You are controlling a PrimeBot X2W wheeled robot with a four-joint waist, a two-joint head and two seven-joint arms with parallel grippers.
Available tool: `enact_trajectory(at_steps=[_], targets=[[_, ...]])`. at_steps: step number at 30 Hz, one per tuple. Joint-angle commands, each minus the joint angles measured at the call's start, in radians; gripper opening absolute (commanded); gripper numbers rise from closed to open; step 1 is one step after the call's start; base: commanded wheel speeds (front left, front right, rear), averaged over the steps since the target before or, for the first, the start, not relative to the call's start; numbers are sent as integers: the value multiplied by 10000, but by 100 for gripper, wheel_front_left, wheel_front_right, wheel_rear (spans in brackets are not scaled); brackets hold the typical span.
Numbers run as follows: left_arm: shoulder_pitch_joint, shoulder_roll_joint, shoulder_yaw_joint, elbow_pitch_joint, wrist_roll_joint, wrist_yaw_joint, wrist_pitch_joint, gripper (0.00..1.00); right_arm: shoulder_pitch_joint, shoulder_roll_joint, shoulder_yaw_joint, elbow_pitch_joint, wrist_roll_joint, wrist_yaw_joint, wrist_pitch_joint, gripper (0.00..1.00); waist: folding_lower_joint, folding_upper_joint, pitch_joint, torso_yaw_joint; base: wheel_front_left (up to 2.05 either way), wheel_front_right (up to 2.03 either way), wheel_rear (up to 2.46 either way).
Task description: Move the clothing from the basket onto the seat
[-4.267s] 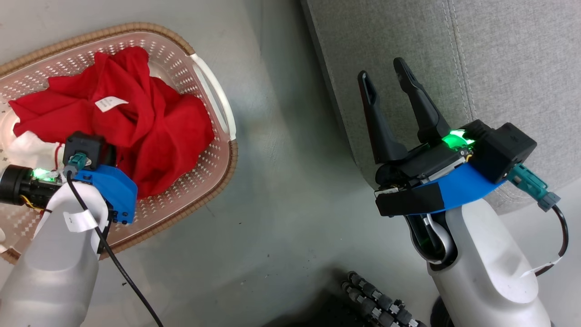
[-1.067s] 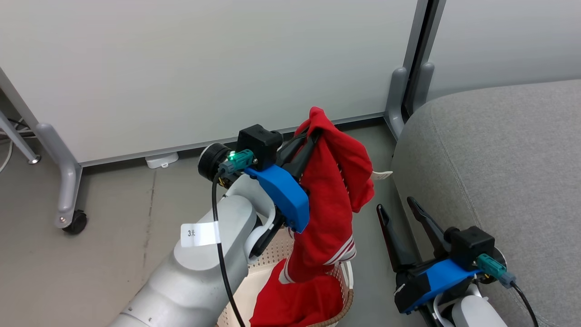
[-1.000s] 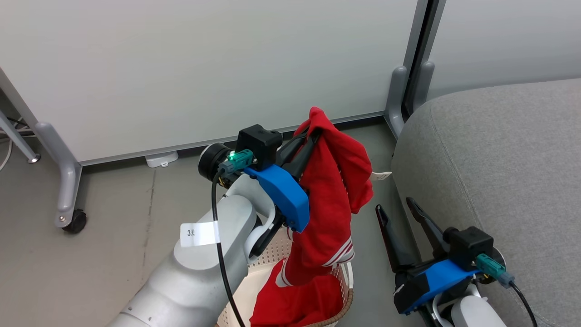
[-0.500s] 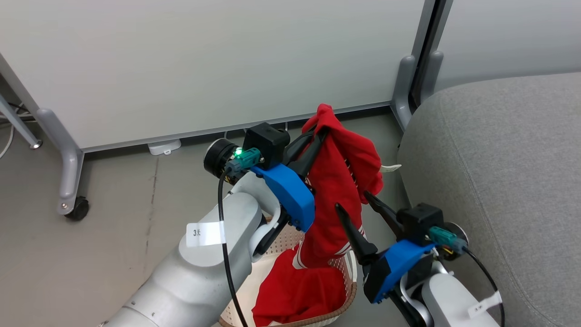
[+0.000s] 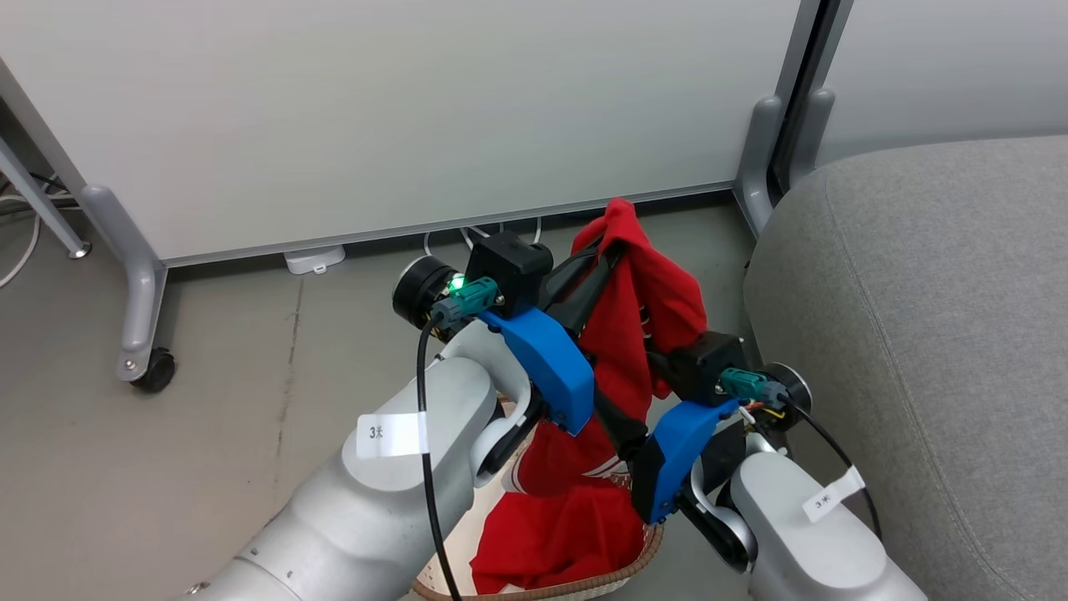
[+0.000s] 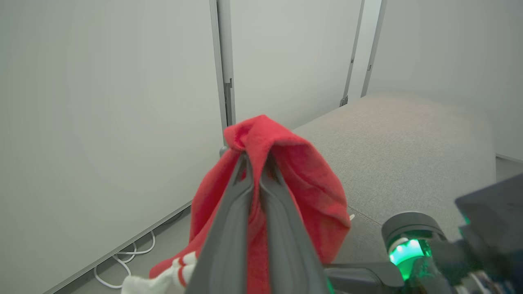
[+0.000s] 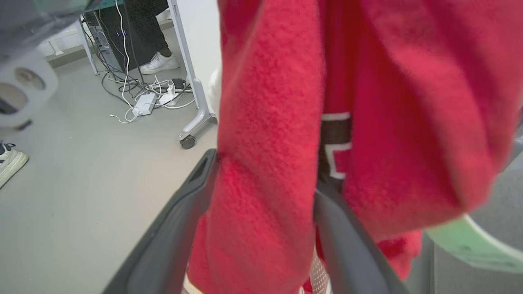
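Head view: my left gripper (image 5: 616, 247) pinches the striped garment (image 5: 626, 342) high above the basket (image 5: 649, 544); my open right gripper (image 7: 265, 175) brackets it, probably to steady it.

White partition panels (image 5: 417, 108), castor (image 5: 154, 371); cables (image 7: 135, 87), power strip (image 7: 144, 105), person's white shoe (image 7: 159, 63) on grey floor (image 5: 250, 401).

Left arm raised, forearm slanting upward, the left gripper (image 5: 615, 240) pinched tight on the clothing (image 5: 667, 292). The right gripper (image 7: 265, 175) stands spread wide, one finger either side of the hanging cloth, apparently not squeezing it.
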Motion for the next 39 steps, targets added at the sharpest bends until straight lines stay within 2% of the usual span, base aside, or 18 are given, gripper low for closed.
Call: enact_trajectory(at_steps=[1, 7, 8, 9, 10, 33, 35, 36, 39], targets=[[-141, -4, -33, -2, -66, 70, -55, 0, -234, -22, 123, 162, 105, 1, -88, 100, -1, 0, -7, 5, 0, 0, 0], [-214, -1, -345, 58, -257, 81, -121, 0, -958, -20, 899, 1183, 707, 1, -474, 100, -1, 0, -136, 49, 0, 0, 0], [-217, -5, -396, 60, -306, 88, -122, 0, -1015, -20, 980, 1319, 784, 1, -528, 87, -1, 0, -163, 57, 0, 0, 0], [-216, -5, -444, 63, -323, 94, -125, 0, -1067, -20, 1046, 1448, 866, 1, -564, 41, -1, 0, -192, 65, 0, 0, 0], [-212, -5, -491, 73, -366, 107, -136, 0, -1112, -22, 1109, 1564, 931, 1, -633, 0, -1, 0, -226, 69, 0, 0, 0], [-337, -5, -904, 414, -836, 223, -307, 0, -1528, -20, 1952, 2676, 1751, 1, -1390, 0, -1, 0, -536, -190, 0, 0, 0], [-338, -3, -934, 462, -892, 208, -304, 47, -1567, -20, 2008, 2719, 1794, 1, -1407, 0, -1, 0, -534, -204, 0, 0, 0], [-351, -4, -951, 481, -912, 200, -302, 100, -1589, -20, 2035, 2740, 1823, 1, -1413, 0, -1, 0, -532, -210, 0, 0, 0], [-373, -4, -1003, 562, -926, 181, -312, 100, -1617, -20, 2096, 2808, 1875, 1, -1477, 0, -1, 0, -525, -216, 0, 0, 0]])
